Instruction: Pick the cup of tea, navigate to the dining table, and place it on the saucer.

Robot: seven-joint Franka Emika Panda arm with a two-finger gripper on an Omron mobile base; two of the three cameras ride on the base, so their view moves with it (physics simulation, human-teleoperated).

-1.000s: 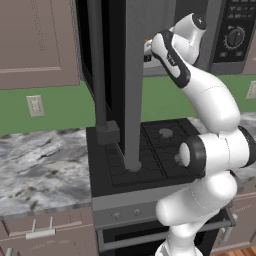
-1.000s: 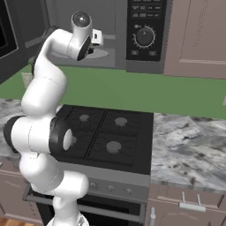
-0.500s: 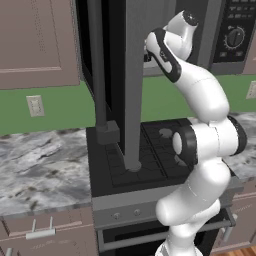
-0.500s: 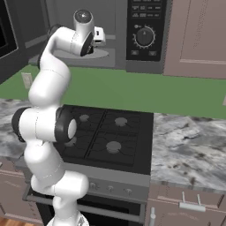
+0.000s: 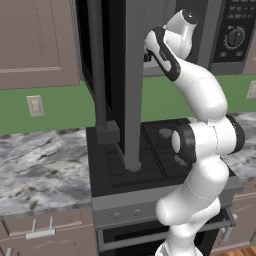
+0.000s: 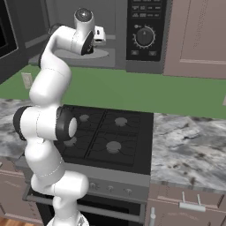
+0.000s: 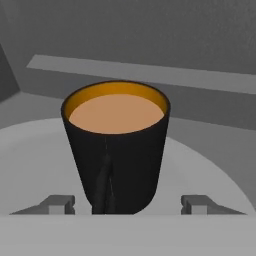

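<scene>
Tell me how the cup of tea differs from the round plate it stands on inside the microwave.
The cup of tea is black and tall, upright with orange-brown liquid at its rim; the round plate is pale grey, flat and low. The cup is narrow, while the plate spreads much wider beneath it. The cup has a side handle facing the camera; the plate has none. Both are round.

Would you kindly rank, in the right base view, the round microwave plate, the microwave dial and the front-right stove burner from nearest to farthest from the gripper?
1. The round microwave plate, directly beneath the gripper.
2. The microwave dial, off to the right on the control panel.
3. The front-right stove burner, far below on the cooktop.
</scene>
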